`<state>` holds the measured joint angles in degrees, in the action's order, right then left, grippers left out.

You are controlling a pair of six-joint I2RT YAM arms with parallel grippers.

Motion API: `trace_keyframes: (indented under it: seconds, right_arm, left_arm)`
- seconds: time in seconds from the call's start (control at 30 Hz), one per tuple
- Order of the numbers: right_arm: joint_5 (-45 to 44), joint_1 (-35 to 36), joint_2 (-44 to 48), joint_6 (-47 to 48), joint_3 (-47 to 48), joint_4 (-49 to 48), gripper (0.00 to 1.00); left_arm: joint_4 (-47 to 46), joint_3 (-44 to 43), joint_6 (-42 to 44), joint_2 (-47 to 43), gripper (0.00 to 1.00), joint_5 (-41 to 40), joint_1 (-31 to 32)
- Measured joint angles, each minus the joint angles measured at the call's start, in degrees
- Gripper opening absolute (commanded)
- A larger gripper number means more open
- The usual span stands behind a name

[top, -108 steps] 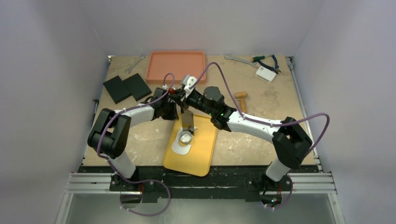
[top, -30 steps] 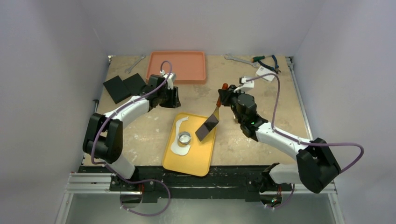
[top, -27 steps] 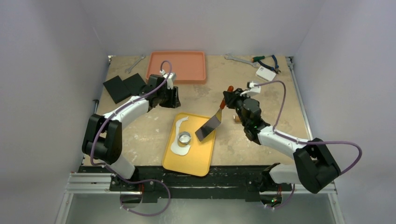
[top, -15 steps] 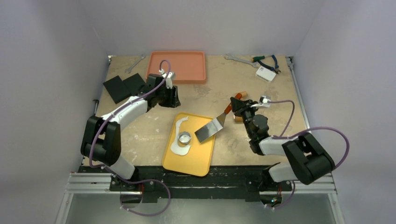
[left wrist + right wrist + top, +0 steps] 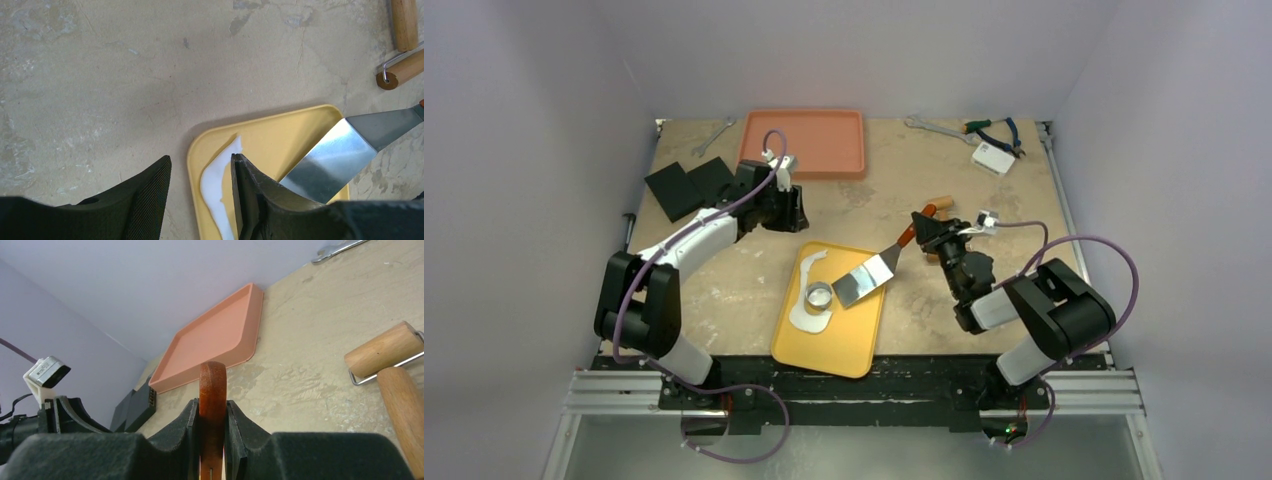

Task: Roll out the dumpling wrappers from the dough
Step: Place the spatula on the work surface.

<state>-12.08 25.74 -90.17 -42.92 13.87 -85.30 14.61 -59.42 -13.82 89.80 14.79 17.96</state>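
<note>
The right pincer [image 5: 212, 412] is squeezed tight on the spatula [image 5: 861, 283] handle. The left pincer [image 5: 200, 167] is half open and holds nothing. The dough [image 5: 808, 320] lies on the tray [image 5: 849, 348] by the tabletop's near edge, with the ring [image 5: 820, 295] on it. The wrapper may be inside the ring; I cannot tell. The blade hangs just beside the ring. It could bump the ring and tear the dough.

The top camera overlooks the whole scuffed tan table [image 5: 1004, 200]; close wrist cameras, left facing down, right toward the far edge, share the wooden-handled steel spatula [image 5: 330, 160].
</note>
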Motion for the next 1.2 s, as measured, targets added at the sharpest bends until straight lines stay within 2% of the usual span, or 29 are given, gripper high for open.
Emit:
trace_keyframes:
  seconds: [0.4, 0.57, 0.6, 0.63, 0.67, 1.0, 1.1, 1.2]
  right_arm:
    - [-2.19, -0.31, 0.7, -0.09, -3.3, 5.44, 0.56]
    - [-2.21, -0.31, 6.25, 0.96, -3.69, 8.96, 0.73]
    - [-2.23, -0.31, 8.0, 1.49, -3.65, 10.47, 0.77]
    - [-2.34, -0.31, 9.46, 1.84, -3.58, 11.89, 0.94]
    - [-2.6, -0.31, 11.32, 2.36, -3.37, 14.19, 0.98]
    - [-12.17, -0.31, 31.1, 7.91, 2.03, 42.34, 0.99]
    - [-10.6, -0.57, 37.79, 17.38, 4.76, 46.93, 0.99]
    - [-0.07, -0.85, 40.17, 31.63, 12.2, 51.76, 0.99]
  left_arm:
    - [0.0, 0.02, -0.02, -0.02, 0.47, 0.24, -0.28]
    - [0.04, 0.02, 0.0, -0.02, 0.47, 0.28, -0.28]
    - [0.04, 0.02, 0.0, -0.02, 0.47, 0.28, -0.28]
    - [0.04, 0.02, 0.0, -0.04, 0.47, 0.31, -0.28]
    - [0.04, 0.02, 0.0, -0.02, 0.47, 0.35, -0.28]
    - [0.07, 0.02, 0.07, -0.15, 0.49, 1.11, -0.33]
    - [0.26, -0.07, 1.07, -0.48, 0.5, 1.77, -0.33]
    - [2.12, -1.62, 3.08, -0.52, 0.52, 3.52, -0.35]
